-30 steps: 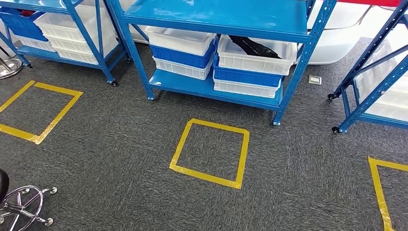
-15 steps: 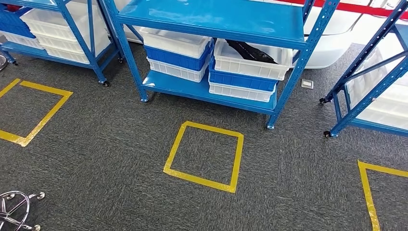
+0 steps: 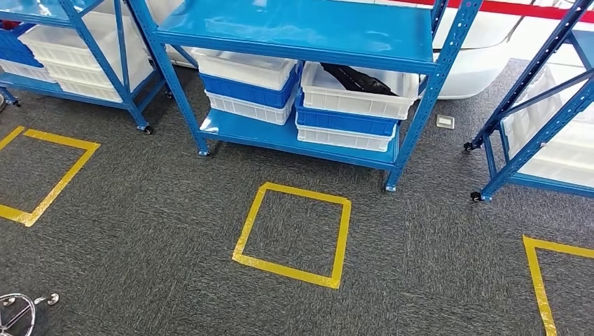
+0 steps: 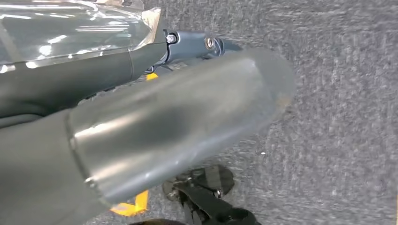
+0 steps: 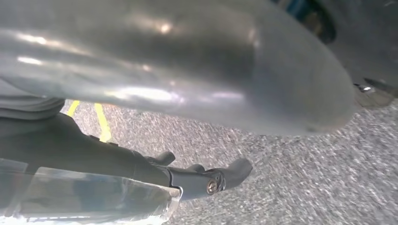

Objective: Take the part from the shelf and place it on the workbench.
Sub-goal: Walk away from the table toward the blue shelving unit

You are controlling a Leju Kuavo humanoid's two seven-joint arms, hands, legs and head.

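The task is barely begun, by my judgement: the part (image 3: 358, 78), a dark piece, lies in the top white bin (image 3: 357, 94) on the low level of the blue shelf (image 3: 294, 28), well apart from the robot. Fetching, carrying and setting it on the counter are all left.

The left robot hand (image 4: 206, 44) and right robot hand (image 5: 211, 180) hang over carpet; the right one's fingers are apart, but whether the left one's are apart or together I cannot tell.

Open carpet with a yellow tape square (image 3: 293, 234) lies before the shelf. The upper board overhangs the bin, leaving a low gap; uprights flank it.
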